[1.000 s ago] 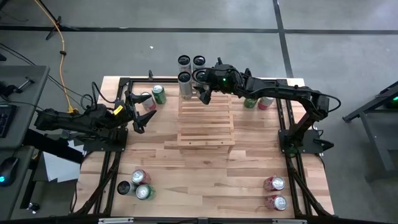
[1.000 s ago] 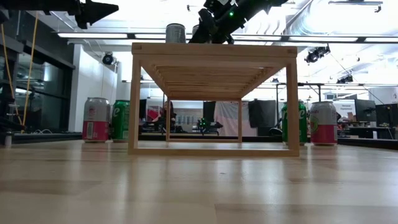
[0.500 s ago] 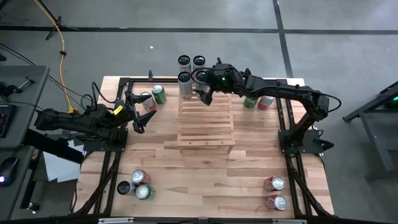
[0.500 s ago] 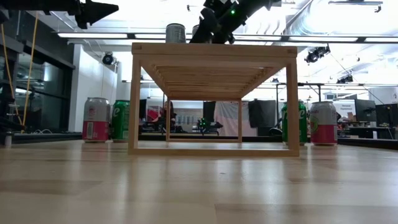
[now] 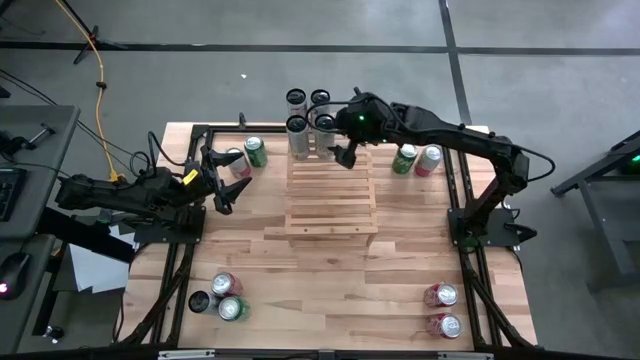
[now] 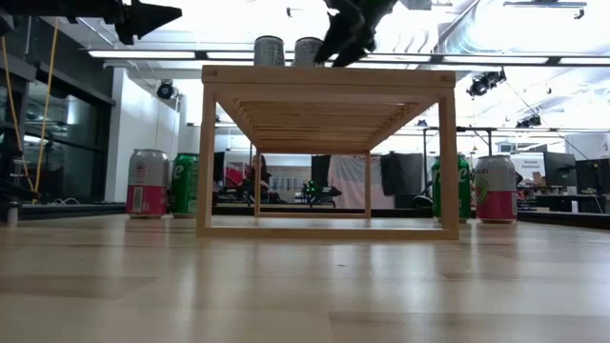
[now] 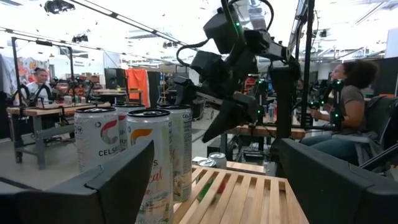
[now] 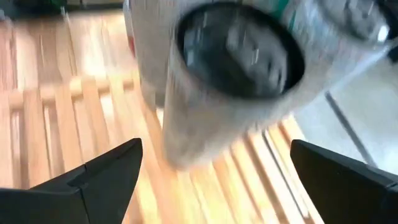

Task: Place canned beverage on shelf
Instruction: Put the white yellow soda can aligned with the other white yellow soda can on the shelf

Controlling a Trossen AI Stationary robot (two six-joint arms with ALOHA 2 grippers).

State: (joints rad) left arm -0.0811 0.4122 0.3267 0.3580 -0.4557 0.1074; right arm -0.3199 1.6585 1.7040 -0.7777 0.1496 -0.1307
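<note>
The pale wood-slat shelf [image 5: 330, 195] stands in the middle of the table. Several tall grey cans stand upright at its far end. The nearest right one [image 5: 325, 122] also shows in the low view [image 6: 307, 50] and, blurred, in the right wrist view [image 8: 230, 68]. My right gripper [image 5: 343, 156] is open and empty, above the shelf's top and just right of and nearer than that can [image 6: 343, 38]. My left gripper [image 5: 226, 183] is open and empty, hovering left of the shelf. Its wrist view [image 7: 216, 146] looks past the cans [image 7: 152, 155] toward the right arm.
A pink and a green can stand left of the shelf [image 5: 245, 155], and another pair on its right [image 5: 416, 160]. Three cans stand at the near left [image 5: 222, 297] and two at the near right [image 5: 442, 310]. People sit beyond the table [image 7: 348, 106].
My right gripper has come away from the front right can, rising and going toward the table's right. The can, which the gripper hid before, now stands uncovered on the shelf's far end.
</note>
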